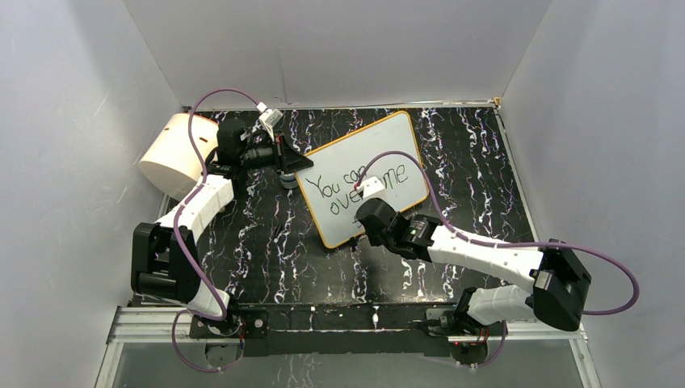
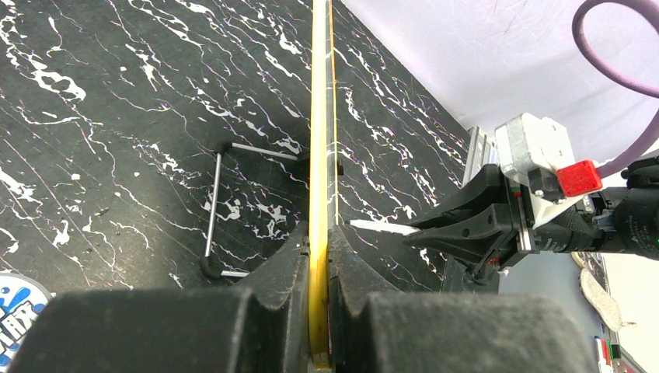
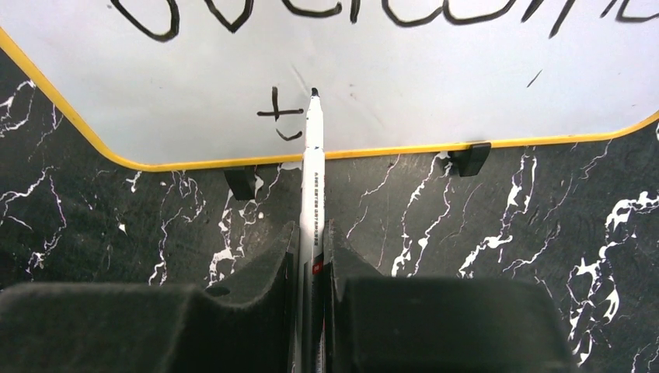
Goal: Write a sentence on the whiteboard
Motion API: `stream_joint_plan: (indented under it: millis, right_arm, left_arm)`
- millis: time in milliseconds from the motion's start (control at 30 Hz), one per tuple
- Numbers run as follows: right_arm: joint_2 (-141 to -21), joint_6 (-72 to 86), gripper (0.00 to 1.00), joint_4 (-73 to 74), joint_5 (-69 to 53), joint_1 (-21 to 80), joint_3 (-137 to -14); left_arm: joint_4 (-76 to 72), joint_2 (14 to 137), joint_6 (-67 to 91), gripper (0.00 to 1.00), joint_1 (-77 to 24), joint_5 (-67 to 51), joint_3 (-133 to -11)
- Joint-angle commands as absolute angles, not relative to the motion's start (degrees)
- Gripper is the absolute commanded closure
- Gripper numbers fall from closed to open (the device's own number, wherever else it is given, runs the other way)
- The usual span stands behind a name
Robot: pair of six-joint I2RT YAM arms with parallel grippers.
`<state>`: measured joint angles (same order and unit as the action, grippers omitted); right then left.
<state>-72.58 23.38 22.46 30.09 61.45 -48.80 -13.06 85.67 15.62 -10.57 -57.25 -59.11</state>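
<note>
There's the right claw (image 3: pixel 312 237) pinched on the marker (image 3: pixel 314 171), tip straight ahead at the whiteboard (image 3: pixel 482 85), just right of the lone "t" (image 3: pixel 276 113); the sentence (image 1: pixel 329 187) wants strokes further right, left claw (image 2: pixel 319 249) clamped on the board's edge

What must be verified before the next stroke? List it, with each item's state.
1. Left gripper shut on the whiteboard rim: ok.
2. Right gripper shut on the marker: ok.
3. Marker tip beside the started "t" on the third line: ok.
4. Tip touching the board: cannot tell.
5. Bare board to the right of the tip for more letters: ok.
6. The sentence complete: not ok.
</note>
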Motion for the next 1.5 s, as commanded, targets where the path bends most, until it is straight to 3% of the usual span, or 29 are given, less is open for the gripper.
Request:
stream_joint_plan:
  millis: [0, 567, 1467]
  right_arm:
    - [-72.7, 21.8, 1.00, 19.8, 31.7, 60.7, -52.5]
    - [-75.6, 19.8, 1.00, 17.3, 28.9, 58.0, -53.2]
    - [-77.7, 25.2, 1.00, 26.1, 22.5, 58.0, -48.8]
  left_arm:
    - [-5.5, 87.4, 11.7, 1.00, -13.1, -56.6, -57.2]
    - [-5.5, 87.4, 11.7, 1.00, -13.1, -56.6, -57.2]
    - [-5.5, 87.4, 11.8, 1.00, -13.1, -57.0, -57.4]
